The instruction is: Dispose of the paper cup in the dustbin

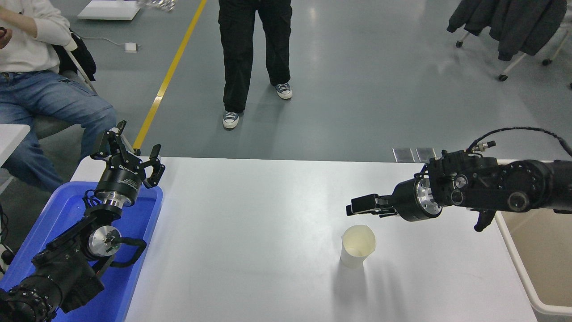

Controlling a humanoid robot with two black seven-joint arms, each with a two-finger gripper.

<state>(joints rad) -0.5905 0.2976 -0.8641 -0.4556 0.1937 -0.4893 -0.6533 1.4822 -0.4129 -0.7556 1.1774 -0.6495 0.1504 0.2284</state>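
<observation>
The paper cup (357,247) is small and white with a cream inside. It stands upright on the white table (250,250), right of the middle. My right gripper (354,209) comes in from the right. It hovers open and empty just above and behind the cup's rim, pointing left, not touching it. The dustbin (522,281) is beige with a pale rim. It stands at the table's right edge, partly behind my right arm. My left gripper (129,150) is parked open and empty at the lower left.
A bright blue tray (134,268) lies under my left arm at the table's left edge. One person stands beyond the far edge (250,58) and another sits at the top left (40,94). A chair draped with dark coats (509,27) stands at the top right.
</observation>
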